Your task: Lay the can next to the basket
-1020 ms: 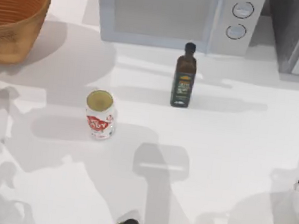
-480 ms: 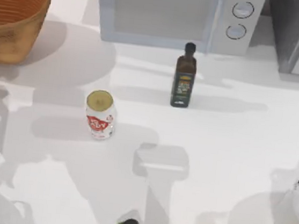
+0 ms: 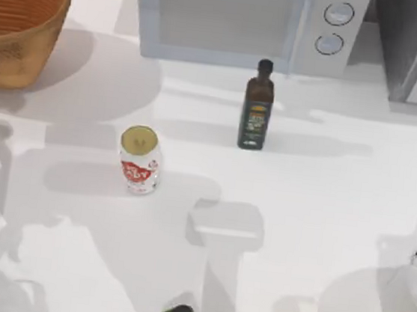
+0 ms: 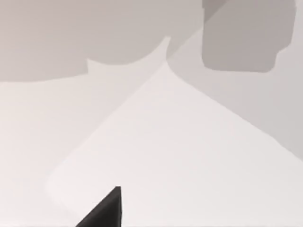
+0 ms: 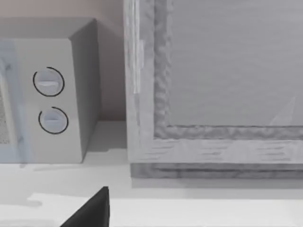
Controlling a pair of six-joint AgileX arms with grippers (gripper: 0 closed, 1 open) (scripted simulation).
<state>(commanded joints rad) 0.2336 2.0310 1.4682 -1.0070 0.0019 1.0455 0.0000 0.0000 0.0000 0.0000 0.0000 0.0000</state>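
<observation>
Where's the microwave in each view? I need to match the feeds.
Top view: microwave at the back edge, middle.
Right wrist view: its dial end, beside a grey appliance.
Left wrist view: shadowed white table instead.
Shared landmark: the two round dials.

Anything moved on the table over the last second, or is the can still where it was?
No object moved. Only the arm shadows on the table's left and middle have drifted slightly. The can still stands upright in the same spot, apart from the basket at the far left corner. The dark bottle and the microwave are unchanged too.
</observation>
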